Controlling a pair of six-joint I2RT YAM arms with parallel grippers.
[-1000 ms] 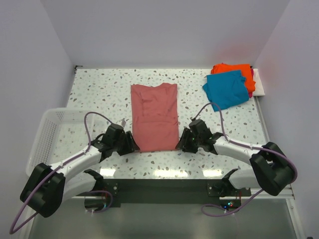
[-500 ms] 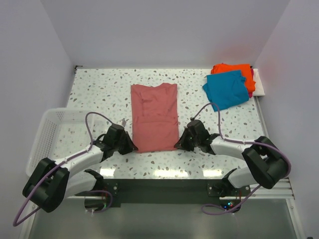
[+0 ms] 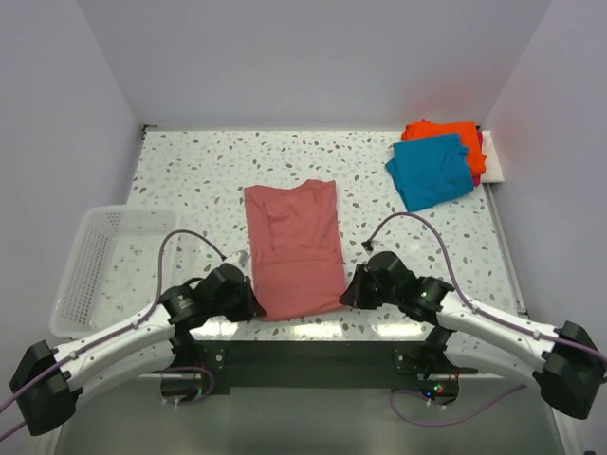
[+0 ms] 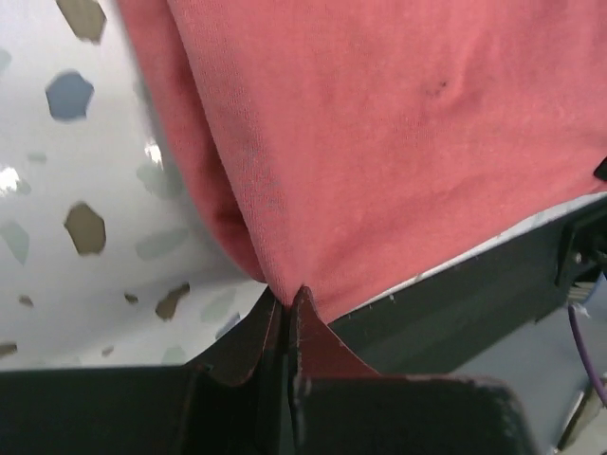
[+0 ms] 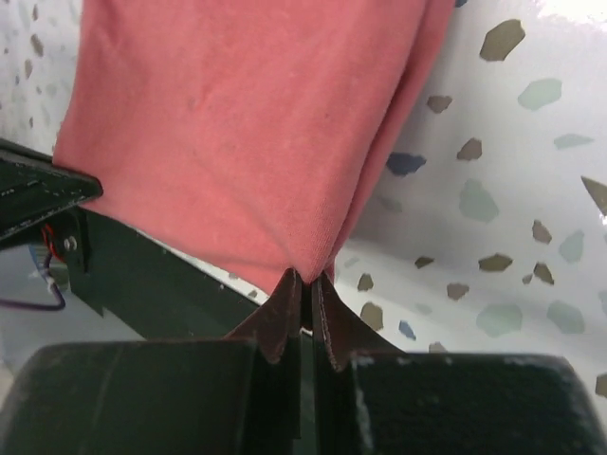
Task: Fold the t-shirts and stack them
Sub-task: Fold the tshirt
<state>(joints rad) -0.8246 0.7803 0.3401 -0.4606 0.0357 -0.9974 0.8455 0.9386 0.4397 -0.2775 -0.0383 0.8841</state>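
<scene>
The dusty-red t-shirt [image 3: 294,245] lies folded lengthwise in the middle of the table, its near end drawn toward the front edge. My left gripper [image 3: 250,305] is shut on its near left corner [image 4: 285,284]. My right gripper [image 3: 348,294] is shut on its near right corner [image 5: 308,270]. In both wrist views the red cloth [image 4: 379,142] [image 5: 247,133] rises from the pinched fingertips. A teal-blue t-shirt [image 3: 432,171] lies folded on an orange one [image 3: 453,135] at the back right, with a magenta edge [image 3: 481,142] showing beside them.
A white mesh basket [image 3: 95,265] stands at the table's left edge, beside my left arm. The black front rail [image 3: 313,353] runs just in front of both grippers. A white board [image 3: 493,166] lies under the stack at the back right.
Both grippers have shut on the red shirt's near corners and pulled back toward the front edge. The shirt has slid nearer and skewed slightly.
</scene>
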